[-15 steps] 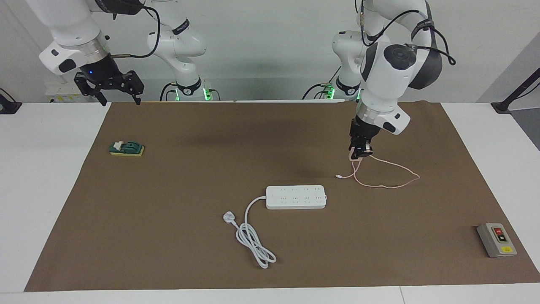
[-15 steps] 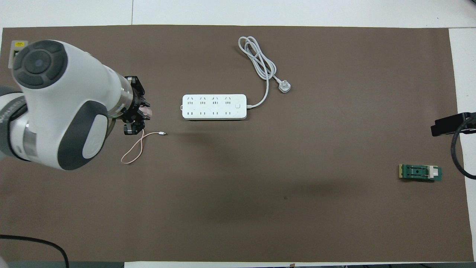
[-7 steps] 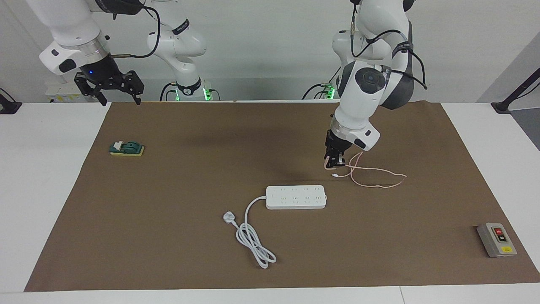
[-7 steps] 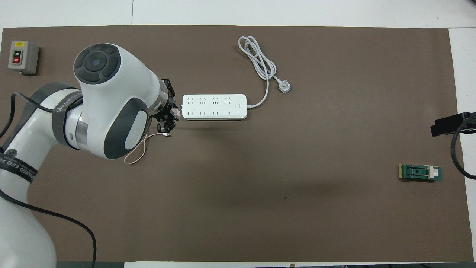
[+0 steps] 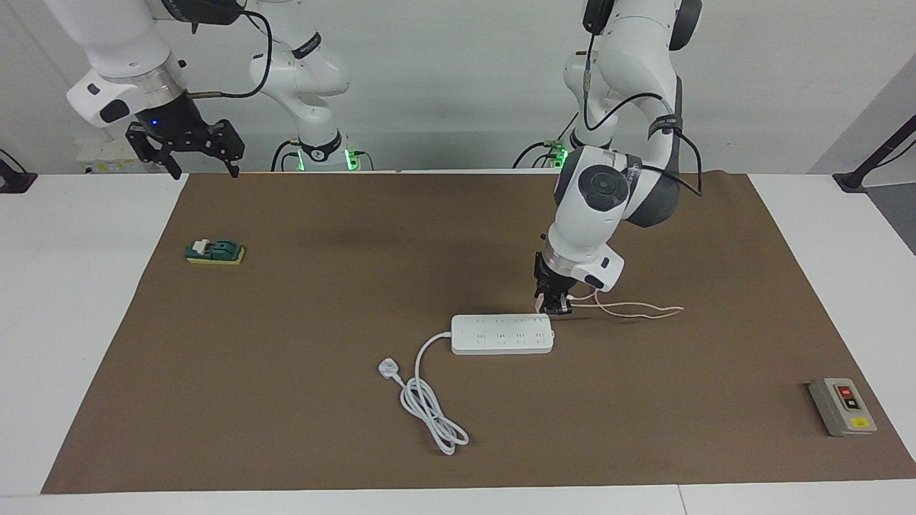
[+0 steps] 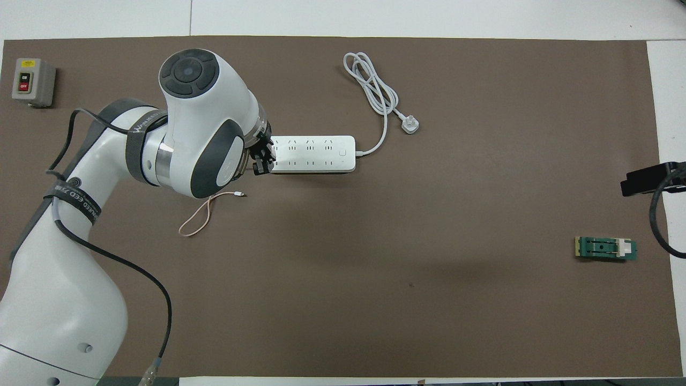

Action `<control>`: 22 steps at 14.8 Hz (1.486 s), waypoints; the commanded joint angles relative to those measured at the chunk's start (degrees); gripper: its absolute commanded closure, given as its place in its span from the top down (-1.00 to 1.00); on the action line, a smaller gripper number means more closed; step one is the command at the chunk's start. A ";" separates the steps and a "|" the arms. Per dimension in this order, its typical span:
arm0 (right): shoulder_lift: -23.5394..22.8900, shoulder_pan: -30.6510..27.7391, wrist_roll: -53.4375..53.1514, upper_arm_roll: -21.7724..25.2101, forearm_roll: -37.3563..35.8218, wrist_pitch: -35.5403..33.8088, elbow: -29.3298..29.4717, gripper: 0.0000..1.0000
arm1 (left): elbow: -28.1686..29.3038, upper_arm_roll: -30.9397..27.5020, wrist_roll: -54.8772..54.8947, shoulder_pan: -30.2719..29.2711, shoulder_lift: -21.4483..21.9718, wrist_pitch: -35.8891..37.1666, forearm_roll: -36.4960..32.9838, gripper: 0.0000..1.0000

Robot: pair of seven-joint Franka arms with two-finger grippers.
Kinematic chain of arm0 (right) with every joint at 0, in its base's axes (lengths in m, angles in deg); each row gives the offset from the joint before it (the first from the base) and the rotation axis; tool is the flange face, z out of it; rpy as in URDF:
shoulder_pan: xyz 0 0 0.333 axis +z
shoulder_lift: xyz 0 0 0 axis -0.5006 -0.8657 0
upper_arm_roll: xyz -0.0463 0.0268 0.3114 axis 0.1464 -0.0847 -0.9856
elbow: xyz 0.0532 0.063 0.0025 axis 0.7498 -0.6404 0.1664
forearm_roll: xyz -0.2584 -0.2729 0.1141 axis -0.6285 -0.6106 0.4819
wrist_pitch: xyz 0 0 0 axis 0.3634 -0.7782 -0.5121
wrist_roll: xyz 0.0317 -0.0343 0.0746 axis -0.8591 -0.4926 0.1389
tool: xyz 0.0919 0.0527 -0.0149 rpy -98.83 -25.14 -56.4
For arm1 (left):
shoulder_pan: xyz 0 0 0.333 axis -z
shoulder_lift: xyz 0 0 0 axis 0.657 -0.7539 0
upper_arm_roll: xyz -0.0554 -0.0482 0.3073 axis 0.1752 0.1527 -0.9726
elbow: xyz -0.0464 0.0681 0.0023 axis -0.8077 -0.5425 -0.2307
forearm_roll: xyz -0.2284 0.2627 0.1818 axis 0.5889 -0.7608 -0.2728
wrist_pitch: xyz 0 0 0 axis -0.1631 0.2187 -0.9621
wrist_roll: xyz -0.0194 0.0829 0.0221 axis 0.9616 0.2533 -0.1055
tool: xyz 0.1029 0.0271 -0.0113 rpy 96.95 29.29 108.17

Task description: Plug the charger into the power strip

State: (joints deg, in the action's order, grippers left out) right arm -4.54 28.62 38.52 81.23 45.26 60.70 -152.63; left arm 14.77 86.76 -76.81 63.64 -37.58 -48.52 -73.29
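The white power strip lies flat mid-table on the brown mat. My left gripper hangs low over the strip's end toward the left arm's side, shut on the charger. The fingers hide most of the charger's pink cube. Its thin pink cable trails from the gripper across the mat, with the tiny connector lying loose. My right gripper waits open, raised over the middle of the mat's edge at the right arm's end, with nothing in it.
The strip's thick white cord coils farther from the robots and ends in a white three-pin plug. A grey button box sits near the left arm's end. A green block lies toward the right arm's end.
My left gripper has carried the charger from beside the cable loop down to the power strip's end, dragging the cable along. The right arm has not moved.
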 commanded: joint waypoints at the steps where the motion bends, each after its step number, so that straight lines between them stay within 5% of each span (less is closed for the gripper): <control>1: 0.17 -0.78 0.56 -0.57 0.75 -0.88 0.21 1.00 | -1.12 -1.11 -2.37 0.64 -0.73 -1.12 -1.53 -1.00; 22: 0.17 -0.78 0.64 -0.57 0.75 -0.97 0.21 1.00 | 5.82 -0.84 -2.37 0.99 0.23 -8.07 -1.62 -1.00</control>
State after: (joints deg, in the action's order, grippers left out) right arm -4.54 28.62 38.52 81.22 45.26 60.64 -152.63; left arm 18.70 86.32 -78.03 63.98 -38.49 -55.25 -74.02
